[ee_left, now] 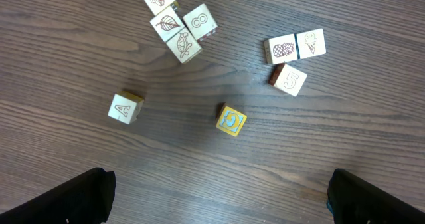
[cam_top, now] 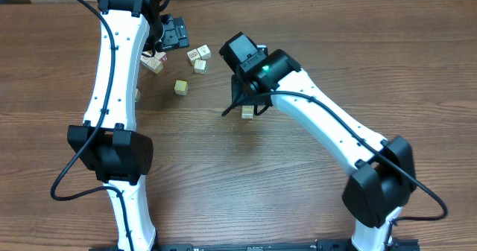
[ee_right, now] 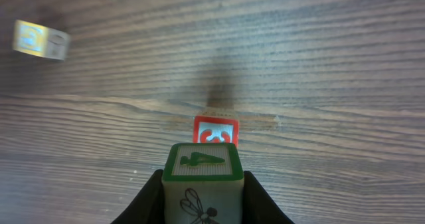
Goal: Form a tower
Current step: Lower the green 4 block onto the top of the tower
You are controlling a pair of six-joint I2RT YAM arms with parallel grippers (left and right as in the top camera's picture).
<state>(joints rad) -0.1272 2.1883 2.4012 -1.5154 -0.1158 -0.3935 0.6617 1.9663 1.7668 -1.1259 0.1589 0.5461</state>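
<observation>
- The table [cam_top: 223,191] is dark wood-grain. Both arms reach over it from the near edge.
- The right tool [ee_right: 203,184] is near the middle of the table. Its jaws are closed tightly on a green-edged cube [ee_right: 202,163], with one finger on each side face. The side of the cube facing the wrist camera shows a dragonfly drawing.
- The tower [ee_right: 215,132] stands just beyond the held cube, directly under the right tool. Only its red-marked top face shows, so its height in cubes cannot be told. Whether the held cube touches it also cannot be told.
- A yellow cube [ee_left: 231,119] lies alone, farther back and to the left.
- An "A" cube [ee_left: 125,108] lies left of the yellow cube and apart from it, partly under the left arm in the overhead view.
- Farther back, a cluster of four cubes [ee_left: 176,21] sits bunched together. The cubes touch or nearly touch, and one is marked "8".
- To the right of the cluster, a pineapple cube [ee_left: 281,50] and an ice-cream cube [ee_left: 311,43] sit side by side, touching.
- A "5" cube [ee_left: 289,79] sits just on the near side of this pair.
- The left tool [ee_left: 218,196] hangs above these loose cubes at the far left. Its jaws are spread wide, and it holds and touches nothing.
</observation>
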